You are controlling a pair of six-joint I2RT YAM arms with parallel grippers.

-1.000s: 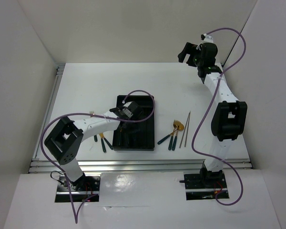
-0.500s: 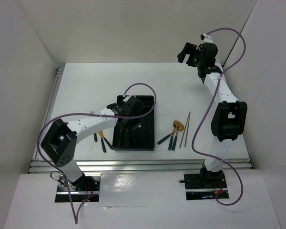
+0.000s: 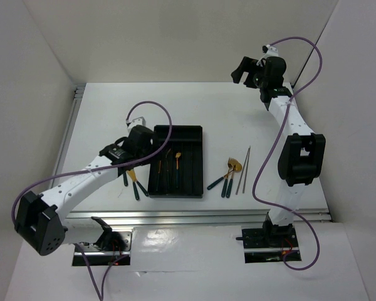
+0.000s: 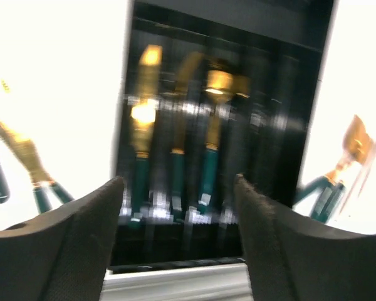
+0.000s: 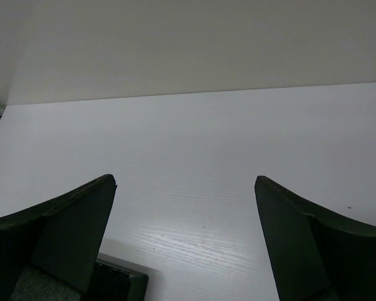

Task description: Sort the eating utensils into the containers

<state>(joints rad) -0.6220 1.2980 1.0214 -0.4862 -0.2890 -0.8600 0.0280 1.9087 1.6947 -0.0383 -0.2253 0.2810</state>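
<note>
The black tray (image 3: 193, 144) lies mid-table, with three gold-headed, teal-handled utensils (image 3: 169, 164) lengthwise in its left compartments. In the blurred left wrist view these utensils (image 4: 175, 157) lie in the tray (image 4: 288, 125) beyond my left gripper (image 4: 178, 182), which is open and empty. From above, the left gripper (image 3: 144, 145) hovers at the tray's left edge. More utensils (image 3: 133, 182) lie left of the tray, and others (image 3: 225, 179) lie to its right beside two chopsticks (image 3: 243, 170). My right gripper (image 3: 244, 68) is raised at the back, open and empty (image 5: 185, 182).
White walls enclose the table on three sides. A metal rail (image 3: 69, 132) runs along the left edge and another (image 3: 194, 216) along the front. A purple cable (image 3: 153, 110) loops over the left arm.
My left gripper has opened and drawn back leftward from above the tray to its left edge. Three utensils now show in the tray. The right arm has not moved.
</note>
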